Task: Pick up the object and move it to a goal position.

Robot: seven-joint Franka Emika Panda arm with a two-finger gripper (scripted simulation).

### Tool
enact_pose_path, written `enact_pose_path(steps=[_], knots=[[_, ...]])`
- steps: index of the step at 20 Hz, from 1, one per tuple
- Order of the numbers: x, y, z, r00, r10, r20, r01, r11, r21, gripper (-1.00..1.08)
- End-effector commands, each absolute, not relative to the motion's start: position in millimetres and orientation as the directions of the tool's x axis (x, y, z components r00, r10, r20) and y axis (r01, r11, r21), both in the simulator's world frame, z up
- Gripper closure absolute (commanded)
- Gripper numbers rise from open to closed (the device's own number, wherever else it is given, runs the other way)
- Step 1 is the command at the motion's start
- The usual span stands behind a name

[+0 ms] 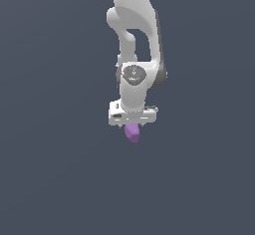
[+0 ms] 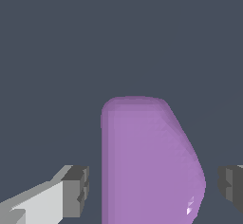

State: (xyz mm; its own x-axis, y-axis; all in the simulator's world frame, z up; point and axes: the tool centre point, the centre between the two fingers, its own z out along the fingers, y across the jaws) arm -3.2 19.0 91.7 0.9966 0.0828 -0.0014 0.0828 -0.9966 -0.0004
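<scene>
The object is a smooth purple lump [image 1: 132, 133], rounded and elongated. In the exterior view it pokes out just below the white gripper [image 1: 132, 123], whose fingers are hidden there. In the wrist view the lump [image 2: 147, 161] fills the space between the two grey fingertips [image 2: 78, 190]. A narrow gap shows on each side of it, so the jaws stand apart and straddle it without touching. The gripper [image 2: 153, 186] is open around the lump.
The white arm [image 1: 132, 40] comes down from the top middle of the exterior view. Around it there is only the flat dark grey-blue surface [image 1: 55, 169]. No goal marker shows in either view.
</scene>
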Motion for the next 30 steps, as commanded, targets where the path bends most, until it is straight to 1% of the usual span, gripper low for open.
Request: enact_pose_path(steps=[1,6,7,21,25,30], knots=[[-3,19,81,0.996,0.084,0.000,0.084,-0.996,0.000,-0.92],[-2,19,73,0.996,0.084,0.000,0.084,-0.996,0.000,-0.92],[-2,19,73,0.996,0.084,0.000,0.084,-0.996,0.000,1.08],[1,16,79,0.996,0.089,0.008,0.089,-0.996,0.000,1.08],[8,8,93,0.994,0.103,0.032,0.103,-0.995,-0.001,1.08],[24,-10,124,0.988,0.132,0.083,0.132,-0.991,-0.002,1.08]])
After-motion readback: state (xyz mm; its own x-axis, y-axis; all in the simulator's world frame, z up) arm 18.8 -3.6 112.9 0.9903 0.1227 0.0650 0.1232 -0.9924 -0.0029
